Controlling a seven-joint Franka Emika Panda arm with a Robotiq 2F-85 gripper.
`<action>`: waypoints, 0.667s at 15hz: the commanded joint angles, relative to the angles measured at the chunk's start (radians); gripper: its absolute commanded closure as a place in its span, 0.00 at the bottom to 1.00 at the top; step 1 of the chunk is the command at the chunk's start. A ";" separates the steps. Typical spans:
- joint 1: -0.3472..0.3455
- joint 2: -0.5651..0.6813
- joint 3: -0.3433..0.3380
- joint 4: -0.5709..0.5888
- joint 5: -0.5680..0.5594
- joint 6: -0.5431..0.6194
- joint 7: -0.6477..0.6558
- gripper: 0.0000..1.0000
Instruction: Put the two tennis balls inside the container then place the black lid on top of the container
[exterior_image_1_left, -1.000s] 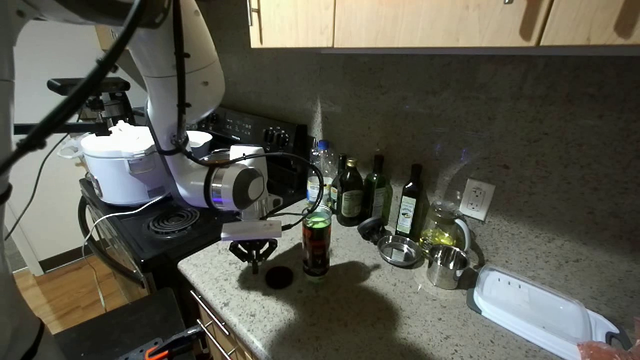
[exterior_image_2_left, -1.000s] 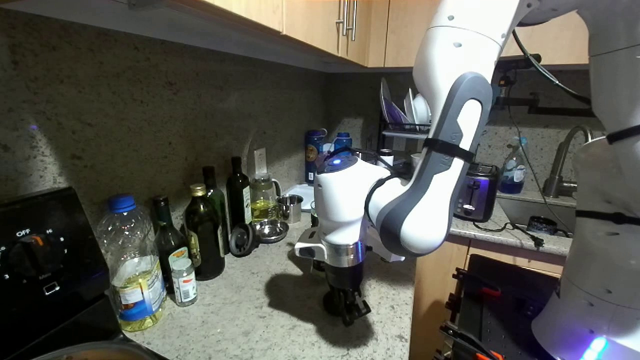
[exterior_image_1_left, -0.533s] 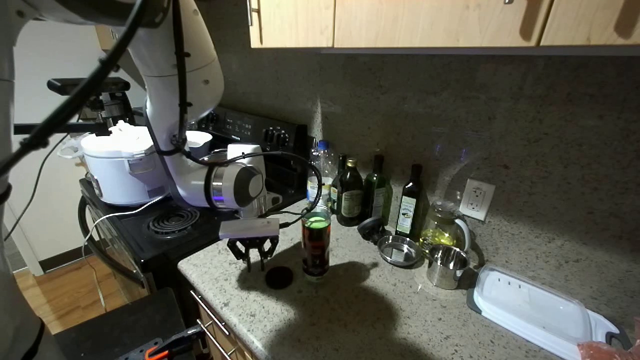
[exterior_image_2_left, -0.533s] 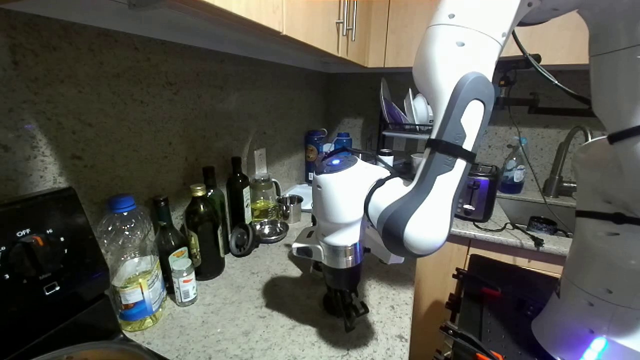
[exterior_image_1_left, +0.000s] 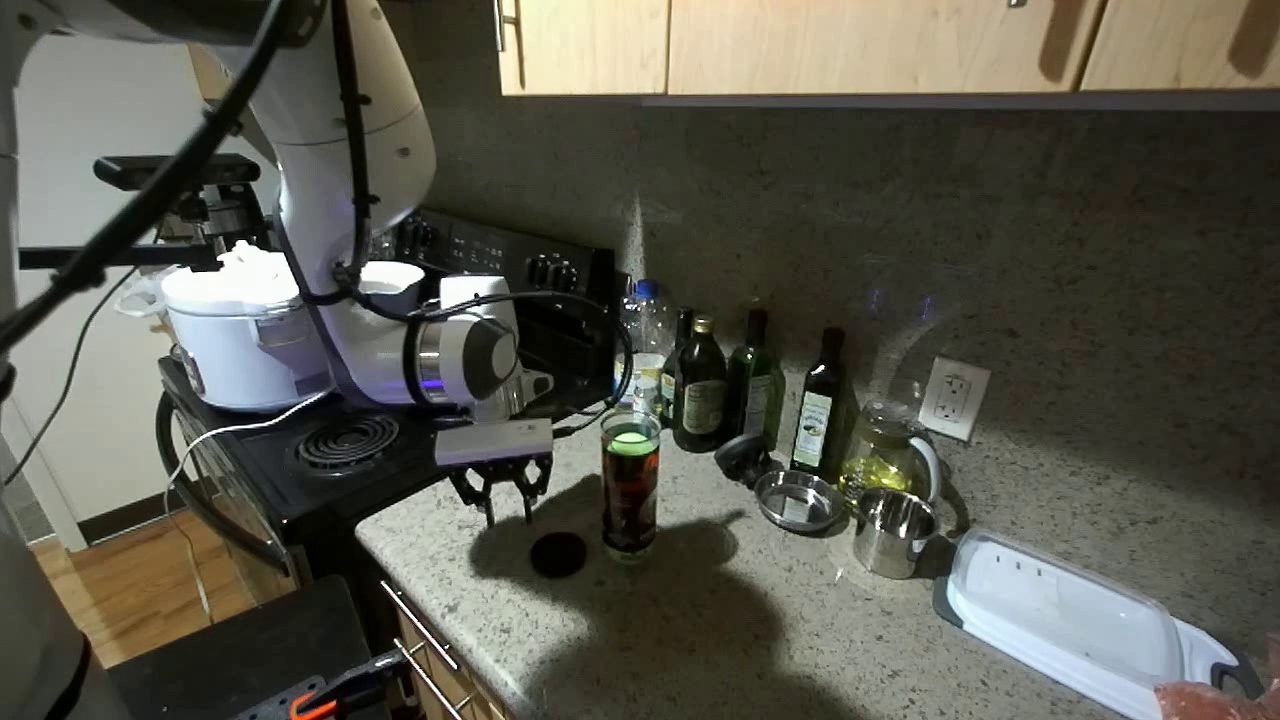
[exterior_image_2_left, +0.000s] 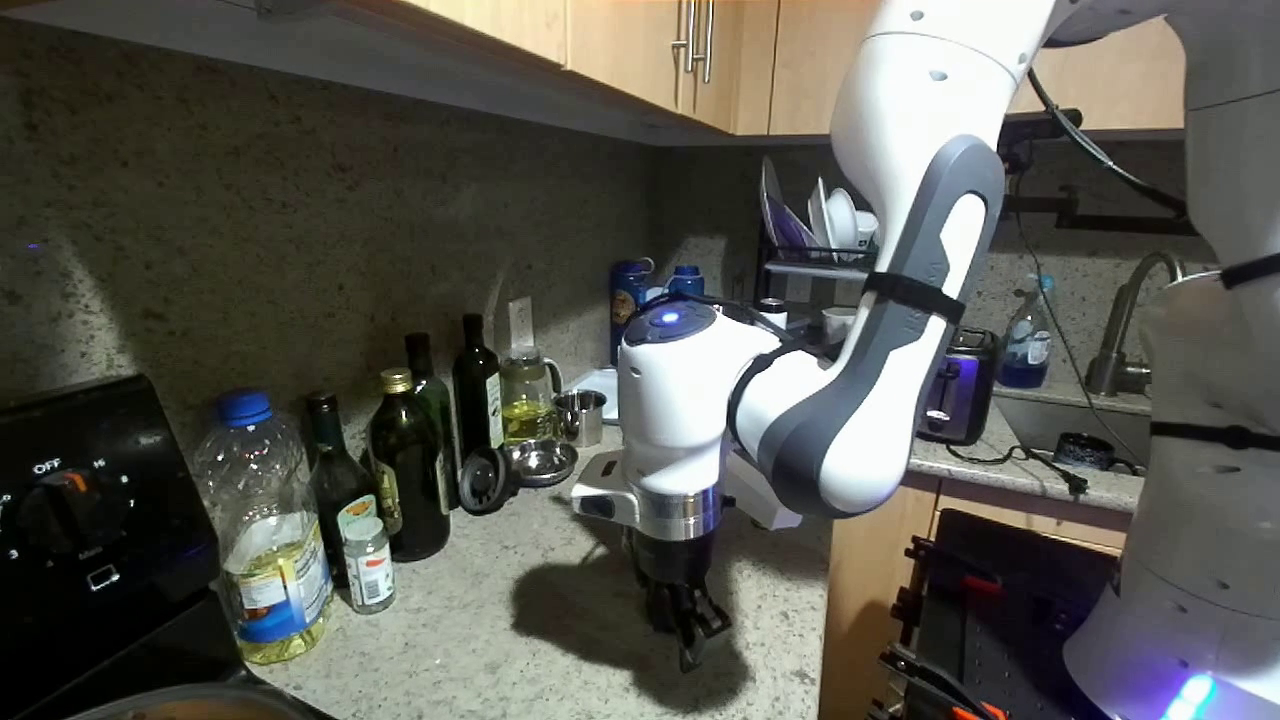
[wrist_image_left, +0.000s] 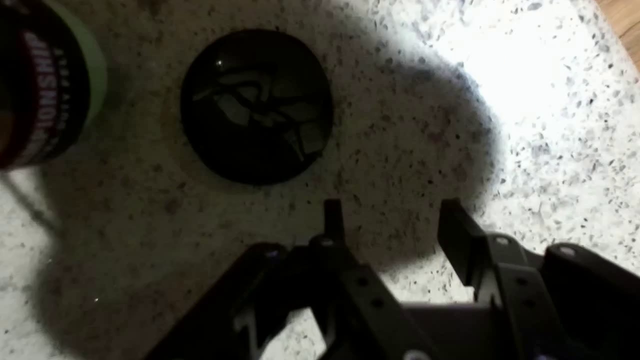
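In an exterior view, the gripper (exterior_image_1_left: 509, 518) is hanging over the counter (exterior_image_1_left: 450, 580), its two fingers pointing down and standing apart. The black lid (exterior_image_1_left: 558, 555) is lying flat on the counter, near the gripper and clear of the fingertips. Just beside the lid, not touching it, the container (exterior_image_1_left: 630, 490) is standing upright. A tennis ball (exterior_image_1_left: 631, 443) is showing bright green in its upper part; the label is hiding what sits lower, so the second cannot be told. Only here are the container's full height and the white cooker (exterior_image_1_left: 250, 340) on the stove coming into sight.

In an exterior view facing the toaster (exterior_image_2_left: 962, 385), the white arm (exterior_image_2_left: 680, 420) is blocking most of the container, and the lid is merging with the dark fingers, which are overlapping from this side. A small jar (exterior_image_2_left: 370, 565), a dish rack (exterior_image_2_left: 820, 268) and a tap (exterior_image_2_left: 1118, 335) are appearing here alone.

In the wrist view, bare counter is showing between the spread fingers. The lid is gleaming with reflections just past one fingertip. The frame is cutting off the container at the upper left, yet its label is giving the letters "PIONSHIP" and "FELT".
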 joint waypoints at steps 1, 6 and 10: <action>0.052 -0.075 -0.008 -0.007 -0.084 -0.016 0.086 0.72; 0.095 -0.094 -0.038 0.019 -0.237 -0.042 0.223 1.00; 0.118 -0.077 -0.088 0.056 -0.403 -0.112 0.377 1.00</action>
